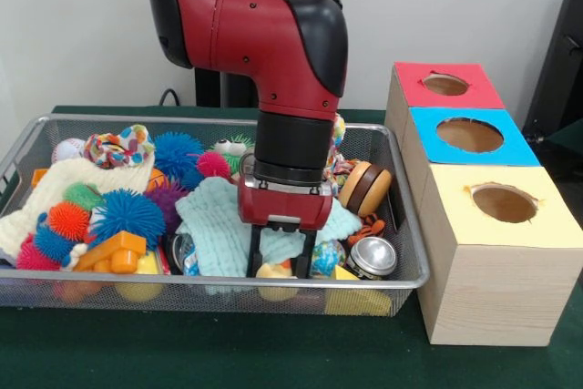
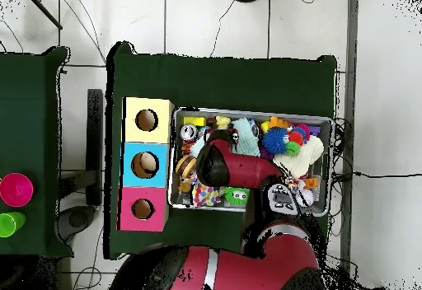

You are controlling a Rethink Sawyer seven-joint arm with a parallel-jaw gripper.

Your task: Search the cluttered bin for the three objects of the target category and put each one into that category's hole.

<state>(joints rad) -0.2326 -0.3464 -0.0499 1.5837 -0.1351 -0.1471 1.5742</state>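
The wire mesh bin [image 1: 209, 285] holds a heap of toys and cloths; it also shows in the overhead view [image 2: 251, 114]. My gripper [image 1: 281, 260] reaches down into the bin's front middle. Its black fingers [image 1: 257, 259] stand apart, open, straddling a fold of pale teal cloth [image 1: 214, 225]. A pale yellow rounded toy [image 1: 273, 272] lies just below and between the fingertips, against the bin's front wall. The round hole [image 1: 445, 85] in the red-topped box is at the far right, beside the bin; it also shows in the overhead view [image 2: 143, 209]. In the overhead view the arm [image 2: 216, 165] hides the gripper.
A metal can [image 1: 372, 257] and a burger toy [image 1: 364, 187] lie right of the gripper. Spiky balls [image 1: 127, 214] and a cream cloth [image 1: 64, 193] fill the bin's left. The blue-topped box [image 1: 469, 136] and the yellow-topped box [image 1: 504, 203] stand nearer the camera than the red one.
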